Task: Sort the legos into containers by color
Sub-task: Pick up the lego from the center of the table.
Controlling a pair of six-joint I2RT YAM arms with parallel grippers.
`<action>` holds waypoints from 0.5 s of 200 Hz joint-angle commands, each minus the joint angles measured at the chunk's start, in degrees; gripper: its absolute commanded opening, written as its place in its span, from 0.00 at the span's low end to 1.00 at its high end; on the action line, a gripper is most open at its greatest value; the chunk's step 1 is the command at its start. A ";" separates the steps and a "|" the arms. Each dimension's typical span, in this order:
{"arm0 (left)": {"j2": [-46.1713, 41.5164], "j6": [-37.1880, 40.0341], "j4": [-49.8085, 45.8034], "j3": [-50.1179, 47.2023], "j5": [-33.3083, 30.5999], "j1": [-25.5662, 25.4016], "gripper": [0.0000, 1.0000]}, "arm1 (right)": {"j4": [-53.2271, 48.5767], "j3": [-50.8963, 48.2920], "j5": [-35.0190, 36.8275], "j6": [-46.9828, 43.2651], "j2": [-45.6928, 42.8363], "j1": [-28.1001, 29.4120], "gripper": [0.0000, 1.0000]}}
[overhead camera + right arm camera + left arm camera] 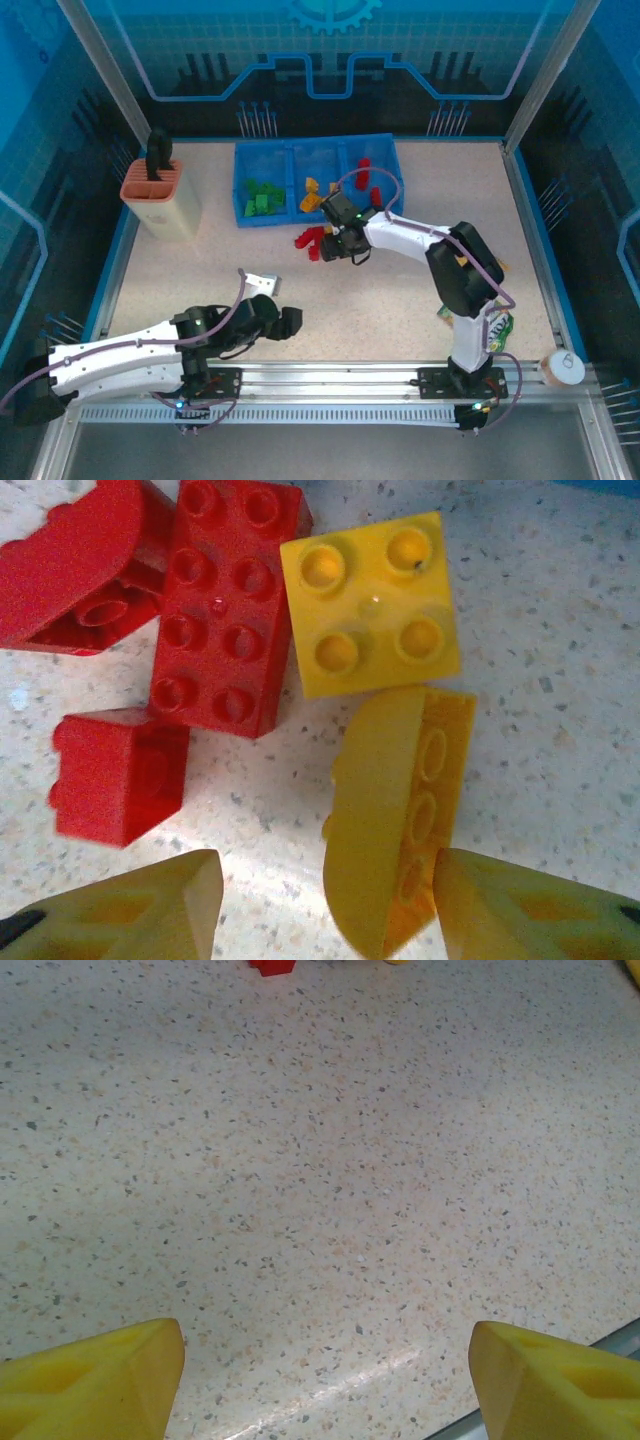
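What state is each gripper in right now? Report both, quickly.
Left gripper: open, holding nothing, over the speckled table.
Right gripper: open, straddling the yellow rounded plastic brick, not yet clamped on it.

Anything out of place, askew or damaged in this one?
Red legos lie loose on the table just outside the blue tray. Between the fingers of the right gripper, a rounded yellow brick lies tipped on its side. Nothing looks damaged.
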 commanded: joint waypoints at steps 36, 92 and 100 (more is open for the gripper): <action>-0.13 -0.63 -2.40 1.17 -3.05 -0.39 0.76 | -6.39 4.68 4.33 -1.50 4.25 -0.87 0.40; 0.35 -0.12 -1.19 1.01 -3.25 -0.50 0.76 | -6.12 3.51 4.94 -1.90 -2.12 1.92 0.25; 0.66 0.23 -1.06 1.35 -3.39 -0.49 0.76 | -6.21 4.13 4.69 -2.30 -3.55 2.39 0.25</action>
